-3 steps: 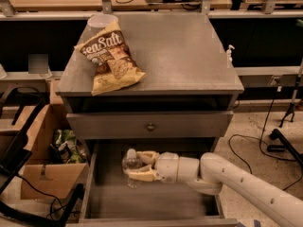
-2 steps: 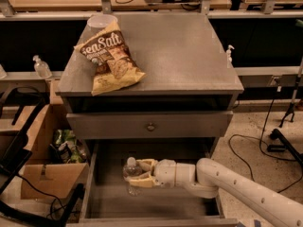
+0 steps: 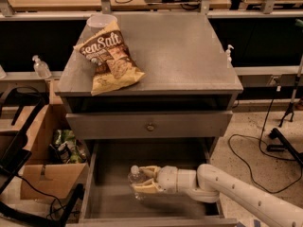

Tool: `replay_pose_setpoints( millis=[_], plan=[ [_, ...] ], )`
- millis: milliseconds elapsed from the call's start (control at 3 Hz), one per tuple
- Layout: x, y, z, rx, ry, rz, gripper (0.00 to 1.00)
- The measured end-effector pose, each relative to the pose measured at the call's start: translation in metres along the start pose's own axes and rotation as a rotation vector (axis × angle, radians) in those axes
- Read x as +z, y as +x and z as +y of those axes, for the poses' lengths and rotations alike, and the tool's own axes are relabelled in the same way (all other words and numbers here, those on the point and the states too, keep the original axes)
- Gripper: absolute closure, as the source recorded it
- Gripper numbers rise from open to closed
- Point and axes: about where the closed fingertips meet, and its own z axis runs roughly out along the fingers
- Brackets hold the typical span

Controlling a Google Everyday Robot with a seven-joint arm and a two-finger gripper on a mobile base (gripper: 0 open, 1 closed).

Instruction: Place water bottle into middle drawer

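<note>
The water bottle (image 3: 136,178) is a small clear bottle with a white cap, held upright inside the open middle drawer (image 3: 111,202), left of its centre and low over the grey floor. My gripper (image 3: 142,181) reaches in from the right on a white arm and is shut on the bottle, with one pale finger above and one below its body. I cannot tell whether the bottle's base touches the drawer floor.
A Sea Salt chip bag (image 3: 110,58) and a clear cup (image 3: 100,21) sit on the cabinet top. A closed drawer front with a knob (image 3: 150,126) is above the open drawer. A cardboard box (image 3: 45,174) stands at left. Cables (image 3: 265,150) lie on the floor at right.
My gripper has carried the bottle lower and slightly forward inside the drawer. The camera has not moved.
</note>
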Motion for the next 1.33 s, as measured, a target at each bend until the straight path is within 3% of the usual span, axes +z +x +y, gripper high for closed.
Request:
replay_pose_setpoints(
  millis=[667,1333],
  plan=[
    [-0.0066,0.0180,-0.0189,-0.051,0.047,-0.024,1.00],
    [-0.0029,0.0175,-0.0180,-0.053,0.041,-0.028,0.54]
  ],
)
